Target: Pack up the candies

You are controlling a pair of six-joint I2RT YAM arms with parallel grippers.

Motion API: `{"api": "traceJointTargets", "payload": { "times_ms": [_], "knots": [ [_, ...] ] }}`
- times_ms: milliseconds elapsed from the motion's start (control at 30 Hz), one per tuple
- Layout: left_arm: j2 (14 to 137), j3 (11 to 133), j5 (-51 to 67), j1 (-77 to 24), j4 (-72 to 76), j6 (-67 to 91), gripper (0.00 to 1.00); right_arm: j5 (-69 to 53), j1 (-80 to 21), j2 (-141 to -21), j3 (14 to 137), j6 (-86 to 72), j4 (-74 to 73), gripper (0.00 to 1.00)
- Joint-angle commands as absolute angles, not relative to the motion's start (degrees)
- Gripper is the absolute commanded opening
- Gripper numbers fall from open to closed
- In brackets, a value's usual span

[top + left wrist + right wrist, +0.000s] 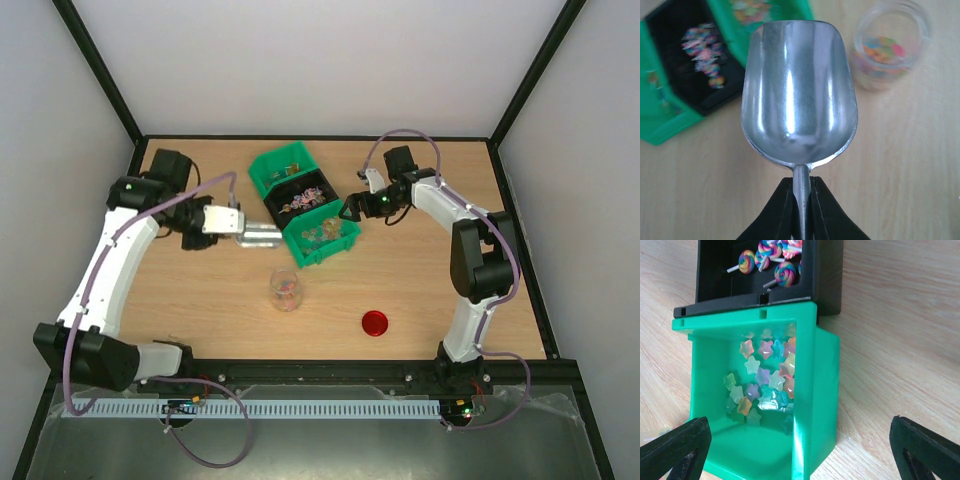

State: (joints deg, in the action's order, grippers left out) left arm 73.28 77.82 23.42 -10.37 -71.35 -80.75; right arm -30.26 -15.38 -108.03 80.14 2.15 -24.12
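Note:
My left gripper (222, 221) is shut on the handle of an empty metal scoop (258, 236); in the left wrist view the fingers (785, 210) clamp the handle below the scoop bowl (799, 95). The scoop hovers just left of the front green bin (345, 243), which holds small star-shaped candies (765, 380). A small clear jar (286, 290) stands in front of the bins with some candies in it; it also shows in the left wrist view (890, 47). My right gripper (352, 208) is wide open at the bin's right end, its fingers (675, 450) on either side of the bin (820, 405).
A black bin (298, 198) with swirled lollipops (782, 270) sits behind the front green bin, and another green bin (285, 170) behind that. A red round lid (375, 323) lies on the wooden table (450, 300), right of the jar.

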Motion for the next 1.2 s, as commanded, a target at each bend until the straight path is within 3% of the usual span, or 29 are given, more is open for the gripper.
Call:
{"api": "traceJointTargets", "payload": {
  "times_ms": [0, 267, 767, 1167],
  "knots": [
    [78.53, 84.13, 25.56, -8.79, -64.89, -68.62, 0.02, -29.04, -15.19, -108.18, 83.95, 2.88, -24.62, 0.99],
    [92.46, 95.65, 13.85, -10.56, -62.13, -52.73, 0.02, -28.12, -15.33, -111.41, 88.81, 3.15, -25.34, 0.96],
    [113.62, 109.65, -0.57, -19.78, -64.86, -44.51, 0.02, -24.04, -20.18, -115.02, 90.00, 2.39, -24.56, 0.87],
    [125.00, 117.32, -6.75, -23.81, -67.09, -41.96, 0.02, -22.95, -22.19, -115.31, 88.06, 3.74, -23.19, 0.72]
  ]
}}
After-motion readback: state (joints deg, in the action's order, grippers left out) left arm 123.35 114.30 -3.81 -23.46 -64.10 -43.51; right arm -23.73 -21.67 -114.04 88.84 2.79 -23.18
